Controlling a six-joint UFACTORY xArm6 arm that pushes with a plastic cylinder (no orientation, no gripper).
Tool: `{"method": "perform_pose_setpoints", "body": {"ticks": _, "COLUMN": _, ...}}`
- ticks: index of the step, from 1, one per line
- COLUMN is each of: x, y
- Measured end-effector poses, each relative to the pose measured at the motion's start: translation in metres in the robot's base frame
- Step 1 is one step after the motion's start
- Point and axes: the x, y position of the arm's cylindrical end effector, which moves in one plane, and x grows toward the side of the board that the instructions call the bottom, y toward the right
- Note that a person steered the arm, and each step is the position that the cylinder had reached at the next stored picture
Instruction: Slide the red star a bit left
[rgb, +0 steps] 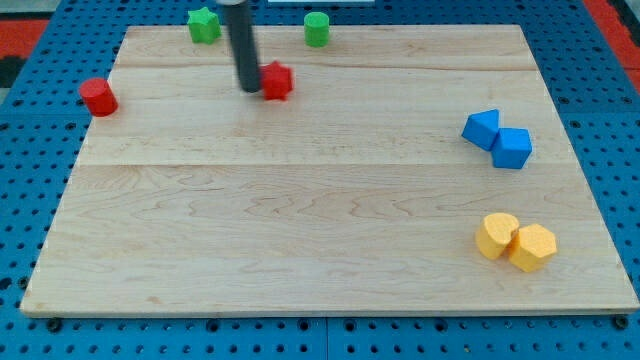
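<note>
My tip (249, 89), the lower end of the straight dark rod, is sitting in the upper left of the frame on the pale wooden tabletop (300, 230), just at the left side of the small red star-shaped block (276, 80) and seemingly touching it. There is no hand on this arm, so nothing is spreading or pinching; the rod alone is doing the pushing. The red star is lying near the top edge, between the green star-like block (204, 24) and the green cylinder (317, 28) above it, with a red cylinder (98, 96) well apart at the far left. Two blue blocks (497, 139) and two yellow blocks (514, 241) are touching in pairs at the right. Judging by this, the tip is standing on the wrong side for a leftward shove, so the next move is calling for rounding the star to its right side and then nudging gently left
</note>
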Motion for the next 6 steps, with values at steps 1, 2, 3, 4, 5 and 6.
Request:
{"method": "perform_pose_setpoints", "body": {"ticks": 1, "x": 0.034, "y": 0.013}}
{"method": "perform_pose_setpoints", "body": {"ticks": 2, "x": 0.031, "y": 0.064}}
{"method": "perform_pose_setpoints", "body": {"ticks": 3, "x": -0.010, "y": 0.084}}
{"method": "perform_pose_setpoints", "body": {"ticks": 4, "x": -0.024, "y": 0.033}}
{"method": "perform_pose_setpoints", "body": {"ticks": 5, "x": -0.024, "y": 0.003}}
{"method": "perform_pose_setpoints", "body": {"ticks": 6, "x": 0.052, "y": 0.029}}
